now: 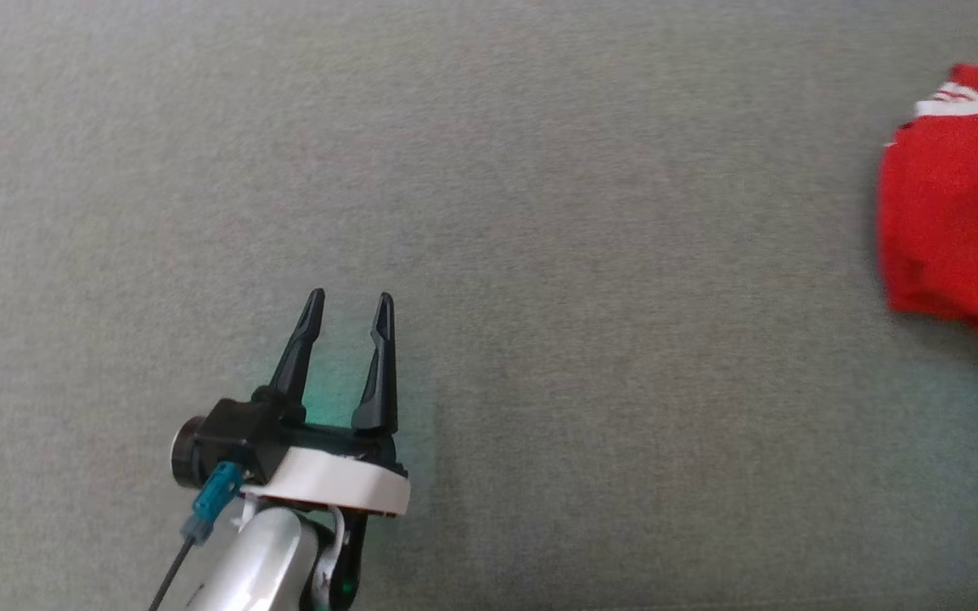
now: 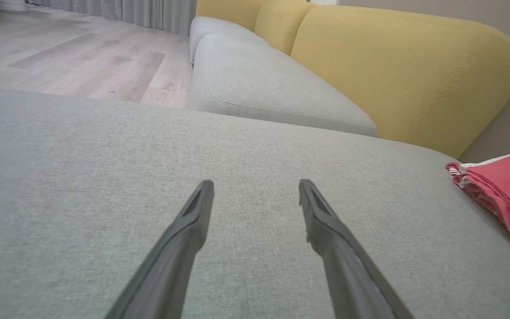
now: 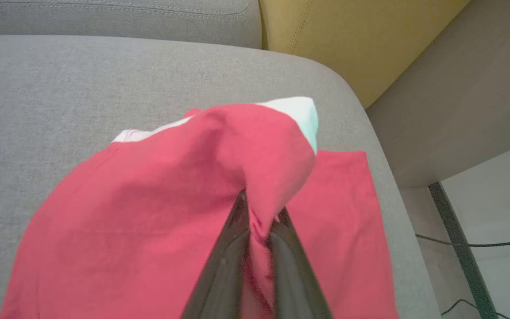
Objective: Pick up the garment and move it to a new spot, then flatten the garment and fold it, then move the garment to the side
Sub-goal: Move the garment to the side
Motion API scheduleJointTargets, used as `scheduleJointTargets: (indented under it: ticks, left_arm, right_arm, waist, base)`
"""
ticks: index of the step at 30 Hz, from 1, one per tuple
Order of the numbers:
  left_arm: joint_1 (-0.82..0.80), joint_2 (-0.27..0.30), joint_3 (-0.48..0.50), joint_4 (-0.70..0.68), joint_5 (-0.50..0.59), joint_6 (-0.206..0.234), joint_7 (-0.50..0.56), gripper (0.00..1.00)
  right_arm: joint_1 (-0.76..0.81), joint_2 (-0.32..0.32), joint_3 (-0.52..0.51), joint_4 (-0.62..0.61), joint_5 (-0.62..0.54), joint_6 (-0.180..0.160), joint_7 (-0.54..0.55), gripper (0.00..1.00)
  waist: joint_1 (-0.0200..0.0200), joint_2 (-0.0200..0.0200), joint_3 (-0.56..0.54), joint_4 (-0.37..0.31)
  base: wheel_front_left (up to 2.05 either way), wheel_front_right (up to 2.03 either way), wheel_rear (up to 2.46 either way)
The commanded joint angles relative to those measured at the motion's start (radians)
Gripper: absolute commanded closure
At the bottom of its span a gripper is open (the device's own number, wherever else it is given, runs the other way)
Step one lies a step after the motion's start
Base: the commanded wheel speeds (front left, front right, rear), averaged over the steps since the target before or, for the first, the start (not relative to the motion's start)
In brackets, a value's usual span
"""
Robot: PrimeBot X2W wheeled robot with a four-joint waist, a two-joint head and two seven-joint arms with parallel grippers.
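Over the grey cushion (image 1: 582, 339), head view shows my left gripper (image 1: 351, 295) spread, right wrist view my right gripper (image 3: 261, 208) pinching the red garment (image 3: 126, 212)

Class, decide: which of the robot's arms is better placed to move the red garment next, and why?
Right. The right gripper is shut on a fold of the red garment; the left gripper hangs open over grey cushion, apart from the cloth.

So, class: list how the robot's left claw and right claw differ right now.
The left claw is open; the right claw is shut. The left claw holds nothing, over bare sofa; the right claw pinches the red garment, with a fold raised. Both have two long dark fingers.
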Motion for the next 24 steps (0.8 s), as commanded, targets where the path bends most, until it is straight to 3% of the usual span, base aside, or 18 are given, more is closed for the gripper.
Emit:
scheduleJointTargets:
  ticks: [1, 8, 9, 10, 11, 24]
  left_arm:
    - [-0.028, 0.012, 0.022, -0.036, 0.008, 0.002, -0.004, 0.0]
    - [-0.037, 0.017, 0.021, -0.039, 0.008, 0.006, -0.005, 0.0]
    - [-0.038, 0.016, 0.02, -0.038, 0.008, 0.007, -0.004, 0.0]
    - [-0.039, 0.016, 0.018, -0.038, 0.009, 0.007, -0.003, 0.0]
    - [-0.04, 0.016, 0.016, -0.037, 0.009, 0.007, -0.002, 0.0]
    - [-0.046, 0.03, 0.015, -0.04, 0.005, 0.016, 0.008, 0.0]
  right_arm:
    - [-0.036, -0.052, -0.003, -0.024, 0.003, 0.007, 0.003, 1.0]
    - [-0.108, -0.106, -0.016, 0.044, -0.014, 0.007, -0.006, 1.0]
    - [-0.118, -0.106, -0.019, 0.049, -0.021, 0.007, -0.018, 0.78]
    - [-0.126, -0.105, -0.018, 0.053, -0.029, 0.007, -0.03, 0.48]
    - [-0.132, -0.103, -0.016, 0.058, -0.038, 0.007, -0.041, 0.0]
    - [-0.164, -0.006, 0.024, 0.009, -0.052, 0.007, -0.155, 0.0]
  waist:
    - [-0.0001, 0.0, 0.016, 0.02]
    - [-0.0001, 0.0, 0.037, 0.034]
    - [-0.0001, 0.0, 0.038, 0.034]
    - [-0.0001, 0.0, 0.039, 0.033]
    - [-0.0001, 0.0, 0.04, 0.031]
    - [-0.0001, 0.0, 0.018, -0.014]
  base:
    - [0.0, 0.0, 0.0]
    - [0.0, 0.0, 0.0]
    - [0.0, 0.0, 0.0]
    - [0.0, 0.0, 0.0]
    - [0.0, 0.0, 0.0]
    - [0.0, 0.0, 0.0]
